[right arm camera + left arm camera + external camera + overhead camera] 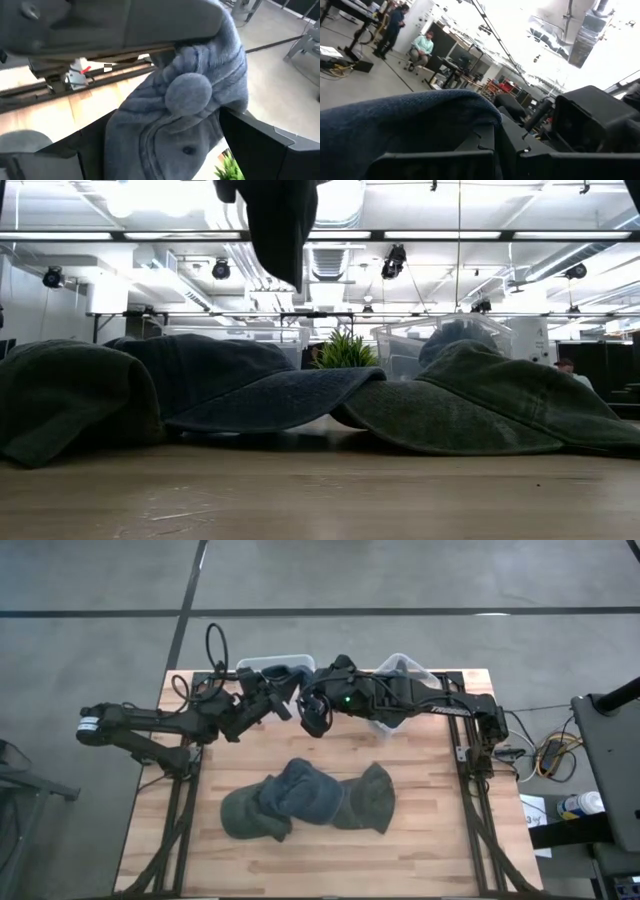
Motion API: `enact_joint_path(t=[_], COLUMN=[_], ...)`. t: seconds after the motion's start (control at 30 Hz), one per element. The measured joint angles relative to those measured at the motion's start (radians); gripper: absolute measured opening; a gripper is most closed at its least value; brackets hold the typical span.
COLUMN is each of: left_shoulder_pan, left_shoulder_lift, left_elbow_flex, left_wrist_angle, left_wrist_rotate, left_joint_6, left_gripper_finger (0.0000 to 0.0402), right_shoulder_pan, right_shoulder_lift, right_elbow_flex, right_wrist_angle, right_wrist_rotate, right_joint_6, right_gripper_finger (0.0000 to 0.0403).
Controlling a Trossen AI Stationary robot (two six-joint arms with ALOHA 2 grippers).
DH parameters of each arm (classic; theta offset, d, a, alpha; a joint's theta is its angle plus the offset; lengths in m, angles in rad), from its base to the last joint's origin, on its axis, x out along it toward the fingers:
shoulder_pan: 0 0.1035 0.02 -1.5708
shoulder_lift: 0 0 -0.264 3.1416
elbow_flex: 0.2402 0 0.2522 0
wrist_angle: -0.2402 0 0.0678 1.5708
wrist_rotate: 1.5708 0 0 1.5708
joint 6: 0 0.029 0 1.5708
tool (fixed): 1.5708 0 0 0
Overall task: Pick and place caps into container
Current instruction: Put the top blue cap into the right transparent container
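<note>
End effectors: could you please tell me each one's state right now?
Left end effector: closed on slate-blue cap.
Right end effector: open.

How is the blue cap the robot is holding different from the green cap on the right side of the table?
The held blue cap is slate-blue; the green cap is olive. The blue cap hangs in the air, clamped in the left gripper; the green cap lies flat on the table, ungripped and overlapping other caps. Both are soft fabric.
</note>
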Motion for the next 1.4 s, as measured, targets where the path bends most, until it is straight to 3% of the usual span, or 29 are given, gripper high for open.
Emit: enact_joint_path(t=[0.33,0.8,1.0,1.23,1.4], left_shoulder_pan=[-0.004,-0.008,-0.008,-0.008,-0.008], left_shoulder_lift=[-0.001,0.001,0.001,0.001,0.002], left_elbow_flex=[0.0,0.0,0.0,-0.001,-0.002], left_wrist_angle=[-0.003,-0.015,-0.028,-0.031,-0.032], left_wrist_rotate=[0.019,0.049,0.049,0.049,0.07], left_joint_6=[-0.021,-0.031,-0.031,-0.03,-0.017], left_gripper_finger=[0.0,0.0,0.0,0.0,0.0009], right_shoulder_pan=[-0.005,-0.033,-0.035,-0.055,-0.054], right_shoulder_lift=[-0.029,-0.042,-0.042,-0.042,-0.042], right_elbow_flex=[0.0,0.001,0.014,0.014,0.027], right_wrist_angle=[-0.005,0.003,-0.002,-0.023,-0.06], right_wrist_rotate=[0.077,0.08,0.075,-0.028,-0.027], right_joint_6=[-0.075,-0.08,-0.106,-0.108,-0.13], right_gripper_finger=[0.0326,0.0314,0.0226,0.0038,0.0013])
